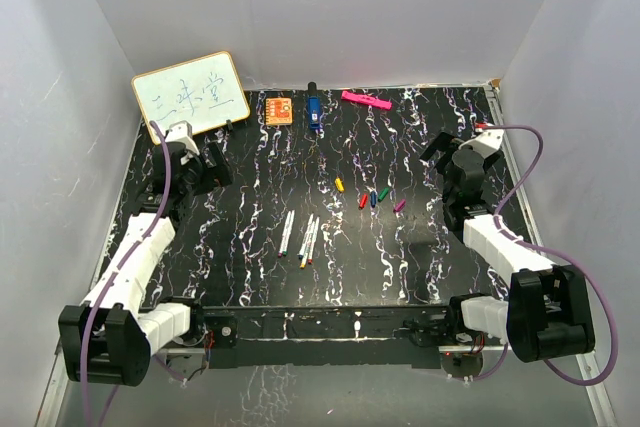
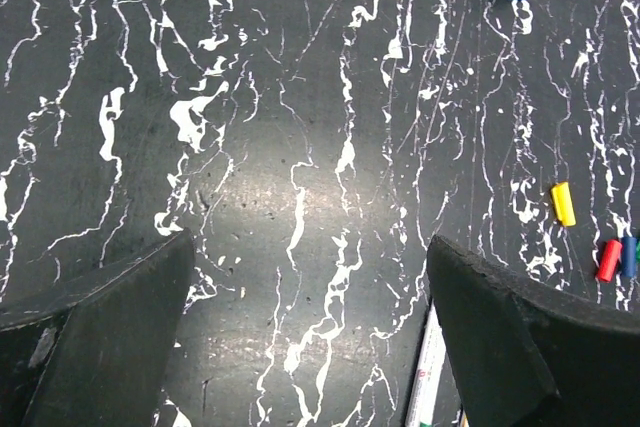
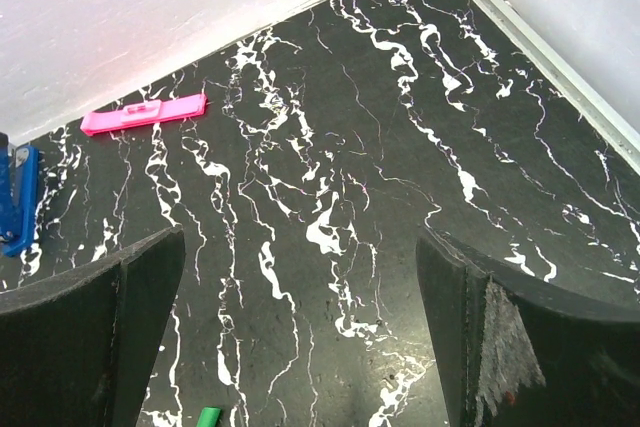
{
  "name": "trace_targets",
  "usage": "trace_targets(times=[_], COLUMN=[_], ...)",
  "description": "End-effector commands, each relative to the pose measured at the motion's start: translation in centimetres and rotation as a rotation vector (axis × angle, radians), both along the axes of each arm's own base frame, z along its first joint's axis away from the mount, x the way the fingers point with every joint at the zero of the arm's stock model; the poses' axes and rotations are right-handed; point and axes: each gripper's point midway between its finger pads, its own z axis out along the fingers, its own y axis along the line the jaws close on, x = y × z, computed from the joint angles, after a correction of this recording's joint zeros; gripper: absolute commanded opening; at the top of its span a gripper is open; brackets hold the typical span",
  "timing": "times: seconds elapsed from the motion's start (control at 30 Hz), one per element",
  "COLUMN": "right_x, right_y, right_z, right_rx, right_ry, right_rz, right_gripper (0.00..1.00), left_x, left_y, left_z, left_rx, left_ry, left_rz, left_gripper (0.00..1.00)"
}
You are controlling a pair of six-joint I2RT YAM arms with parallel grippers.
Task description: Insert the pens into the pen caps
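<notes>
Several white-barrelled pens (image 1: 303, 238) lie side by side near the middle of the black marbled table. To their right the pen caps are scattered: yellow (image 1: 339, 185), red (image 1: 363, 200), blue (image 1: 374, 199), green (image 1: 384, 193) and purple (image 1: 399, 205). My left gripper (image 1: 222, 163) hovers open at the left, far from the pens, with nothing between its fingers. In its wrist view my left gripper (image 2: 310, 247) has one pen (image 2: 428, 367) beside its right finger, and the yellow cap (image 2: 564, 204) and red cap (image 2: 608, 260) show. At the right my right gripper (image 1: 440, 150) stands open and empty; in the right wrist view this gripper (image 3: 300, 239) has the green cap (image 3: 208, 417) at the bottom edge.
A small whiteboard (image 1: 190, 94) leans at the back left. Along the back edge lie an orange square (image 1: 279, 109), a chunky blue object (image 1: 313, 110) and a pink bar (image 1: 365, 100). White walls enclose the table on three sides.
</notes>
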Motion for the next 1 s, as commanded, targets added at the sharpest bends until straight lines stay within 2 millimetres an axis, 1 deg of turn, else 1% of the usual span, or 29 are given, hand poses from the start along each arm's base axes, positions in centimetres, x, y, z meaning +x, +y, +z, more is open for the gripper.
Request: trace_targets(times=[0.0,0.13,0.2,0.27,0.4,0.53,0.6,0.7,0.8,0.83,0.87,0.97], right_x=[0.4,0.2,0.1,0.0,-0.3,-0.2,0.0,0.1,-0.2,-0.4,-0.5,-0.9], right_y=[-0.4,0.1,-0.1,-0.4,-0.7,-1.1,-1.1,-1.0,-1.3,-1.3,-1.3,-1.5], right_z=[3.3,4.6,4.9,5.0,5.3,4.5,4.1,3.9,4.1,4.2,4.3,4.7], right_rx=[0.064,0.081,0.090,0.107,0.147,0.188,0.185,0.185,0.187,0.187,0.187,0.187], right_ry=[-0.106,-0.165,-0.174,-0.182,-0.210,-0.205,-0.189,-0.184,-0.207,-0.214,-0.217,-0.229], right_rz=[-0.038,-0.009,-0.020,-0.039,-0.048,-0.077,-0.076,-0.071,-0.084,-0.086,-0.088,-0.096], right_gripper=[0.98,0.98,0.98,0.98,0.98,0.98,0.98,0.97,0.95,0.95,0.95,0.95], left_x=[1.5,2.6,2.9,3.2,3.4,3.2,3.3,2.8,2.5,2.2,2.1,1.7], left_y=[-1.7,-3.6,-4.7,-5.4,-5.4,-5.5,-5.8,-6.8,-7.9,-8.5,-8.8,-9.4], left_z=[3.0,4.7,5.2,5.6,5.7,5.9,5.6,5.0,4.0,3.7,3.4,2.1], left_rx=[-0.071,-0.172,-0.220,-0.251,-0.291,-0.297,-0.302,-0.315,-0.328,-0.332,-0.334,-0.275], left_ry=[-0.072,-0.122,-0.130,-0.138,-0.155,-0.178,-0.170,-0.144,-0.117,-0.108,-0.096,-0.057], left_rz=[-0.066,-0.115,-0.158,-0.182,-0.148,-0.161,-0.173,-0.249,-0.328,-0.361,-0.372,-0.364], left_gripper=[0.98,0.99,0.99,0.98,0.99,0.99,0.99,0.98,0.84,0.94,0.98,0.98])
